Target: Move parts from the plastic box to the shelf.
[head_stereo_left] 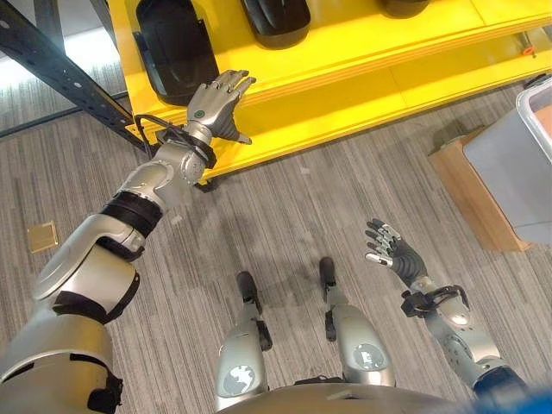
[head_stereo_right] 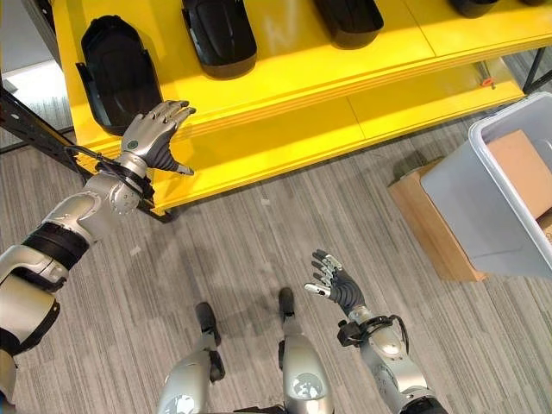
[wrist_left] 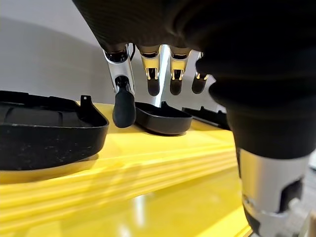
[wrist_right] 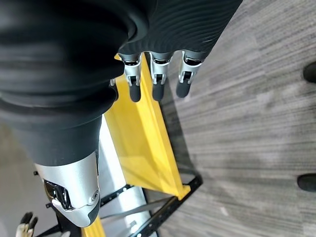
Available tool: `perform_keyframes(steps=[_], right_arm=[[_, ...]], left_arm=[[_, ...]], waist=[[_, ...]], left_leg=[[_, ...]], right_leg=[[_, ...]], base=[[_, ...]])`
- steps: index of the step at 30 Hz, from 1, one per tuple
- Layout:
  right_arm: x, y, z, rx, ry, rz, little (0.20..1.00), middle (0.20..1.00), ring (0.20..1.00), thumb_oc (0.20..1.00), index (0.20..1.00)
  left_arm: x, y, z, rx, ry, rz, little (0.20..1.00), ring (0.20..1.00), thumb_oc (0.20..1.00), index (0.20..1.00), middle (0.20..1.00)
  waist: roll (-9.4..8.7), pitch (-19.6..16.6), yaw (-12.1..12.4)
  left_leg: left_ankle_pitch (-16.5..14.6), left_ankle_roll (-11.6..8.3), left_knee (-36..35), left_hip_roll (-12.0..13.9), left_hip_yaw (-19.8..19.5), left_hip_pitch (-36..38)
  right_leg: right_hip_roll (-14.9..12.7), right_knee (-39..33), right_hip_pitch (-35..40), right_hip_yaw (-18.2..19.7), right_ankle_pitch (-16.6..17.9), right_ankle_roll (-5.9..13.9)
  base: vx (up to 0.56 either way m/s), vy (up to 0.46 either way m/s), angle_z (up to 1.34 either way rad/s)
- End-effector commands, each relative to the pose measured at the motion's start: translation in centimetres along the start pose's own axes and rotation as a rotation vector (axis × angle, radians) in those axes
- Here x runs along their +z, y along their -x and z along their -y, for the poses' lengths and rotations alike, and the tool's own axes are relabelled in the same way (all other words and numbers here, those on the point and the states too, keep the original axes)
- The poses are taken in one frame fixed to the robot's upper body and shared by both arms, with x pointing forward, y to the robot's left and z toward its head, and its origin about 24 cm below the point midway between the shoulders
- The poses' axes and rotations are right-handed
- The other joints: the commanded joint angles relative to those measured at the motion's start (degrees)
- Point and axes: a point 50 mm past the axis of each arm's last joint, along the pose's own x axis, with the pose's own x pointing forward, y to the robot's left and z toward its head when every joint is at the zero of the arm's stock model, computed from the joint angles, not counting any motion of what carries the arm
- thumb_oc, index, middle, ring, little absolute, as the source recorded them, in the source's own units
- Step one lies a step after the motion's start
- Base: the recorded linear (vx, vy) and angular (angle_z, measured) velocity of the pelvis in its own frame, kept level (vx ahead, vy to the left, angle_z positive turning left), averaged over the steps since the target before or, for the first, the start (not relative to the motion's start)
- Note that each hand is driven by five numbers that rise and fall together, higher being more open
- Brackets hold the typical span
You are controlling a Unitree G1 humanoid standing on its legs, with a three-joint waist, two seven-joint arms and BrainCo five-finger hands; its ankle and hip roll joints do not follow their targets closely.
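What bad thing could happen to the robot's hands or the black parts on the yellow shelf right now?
1. The left hand is open right at the front edge of the yellow shelf, beside a black part. A careless sweep could bump that part out of place.
2. The right hand is open over the floor and holds nothing. The plastic box stands off to its right, so a hasty reach might knock the box's wall.

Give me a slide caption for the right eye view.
Left hand open over the yellow shelf beside a black part; right hand empty.
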Motion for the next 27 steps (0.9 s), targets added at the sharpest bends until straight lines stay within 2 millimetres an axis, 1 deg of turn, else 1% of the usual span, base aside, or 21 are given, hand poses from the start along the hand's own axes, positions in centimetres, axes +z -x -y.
perform_keyframes(steps=[1, 5, 13, 16, 17, 18, 21, 27], right_arm=[[2.0, 0.6, 0.4, 0.014, 0.054, 0.087, 1.000, 1.000, 1.000, 1.000, 1.000], [1.9, 0.5, 0.4, 0.018, 0.057, 0.081, 1.000, 1.000, 1.000, 1.000, 1.000], [1.9, 0.7, 0.4, 0.024, 0.065, 0.074, 1.000, 1.000, 1.000, 1.000, 1.000], [1.9, 0.7, 0.4, 0.025, 0.067, 0.073, 1.000, 1.000, 1.000, 1.000, 1.000], [1.8, 0.7, 0.4, 0.027, 0.065, 0.069, 1.000, 1.000, 1.000, 1.000, 1.000], [1.8, 0.7, 0.4, 0.027, 0.065, 0.069, 1.000, 1.000, 1.000, 1.000, 1.000], [1.7, 0.7, 0.4, 0.036, 0.067, 0.062, 1.000, 1.000, 1.000, 1.000, 1.000], [1.7, 0.8, 0.3, 0.052, 0.065, 0.053, 1.000, 1.000, 1.000, 1.000, 1.000]], left_arm=[[-1.7, 0.3, -1.5, 0.076, -0.033, -0.038, 1.000, 1.000, 1.000, 1.000, 1.000], [-1.9, 0.5, -0.4, 0.029, -0.049, -0.055, 1.000, 1.000, 1.000, 1.000, 1.000], [-3.1, 1.1, 1.5, -0.060, -0.036, -0.141, 1.000, 1.000, 1.000, 1.000, 1.000], [-3.5, 1.1, 1.6, -0.074, -0.041, -0.161, 1.000, 1.000, 1.000, 1.000, 1.000], [-4.2, 1.3, 1.8, -0.087, -0.046, -0.199, 1.000, 1.000, 1.000, 1.000, 1.000], [-4.2, 1.3, 1.8, -0.087, -0.046, -0.199, 1.000, 1.000, 1.000, 1.000, 1.000], [-5.4, 1.5, 1.8, -0.107, -0.056, -0.262, 1.000, 1.000, 1.000, 1.000, 1.000], [-7.2, 1.6, 1.1, -0.123, -0.065, -0.348, 1.000, 1.000, 1.000, 1.000, 1.000]], waist=[[-0.43, -1.89, 0.47], [-0.41, -1.74, 0.30], [-0.75, -1.52, -0.21], [-0.79, -1.45, -0.30], [-0.90, -1.40, -0.43], [-0.90, -1.40, -0.42], [-1.03, -1.33, -0.71], [-1.17, -1.08, -1.15]], left_leg=[[-4.19, -2.52, 11.77, 3.94, -6.31, -5.78], [-4.23, -2.47, 11.70, 3.90, -6.34, -5.71], [-4.30, -2.47, 12.18, 3.84, -6.07, -6.26], [-4.30, -2.46, 12.36, 3.85, -6.04, -6.51], [-4.23, -2.51, 12.51, 3.90, -5.93, -6.73], [-4.24, -2.51, 12.51, 3.90, -5.93, -6.74], [-4.15, -2.54, 12.62, 3.92, -5.93, -7.12], [-4.34, -2.60, 13.22, 3.96, -5.97, -7.60]], right_leg=[[-6.99, 12.39, -2.97, 0.31, -6.40, 5.24], [-6.98, 12.40, -3.04, 0.48, -6.41, 5.22], [-6.89, 12.80, -3.83, 0.89, -6.38, 5.27], [-6.84, 12.89, -4.06, 0.97, -6.35, 5.26], [-6.81, 12.97, -4.36, 1.15, -6.26, 5.21], [-6.81, 12.98, -4.37, 1.16, -6.26, 5.21], [-6.85, 13.18, -4.82, 1.16, -6.14, 5.26], [-6.87, 13.65, -5.30, 1.42, -6.32, 5.28]], base=[[0.00, 0.000, 0.00], [0.00, 0.000, 0.00], [0.00, 0.000, 0.00], [0.00, 0.002, -0.01], [-0.01, 0.004, -0.05], [-0.01, 0.008, -0.06], [0.00, 0.006, -0.03], [0.00, 0.000, 0.00]])
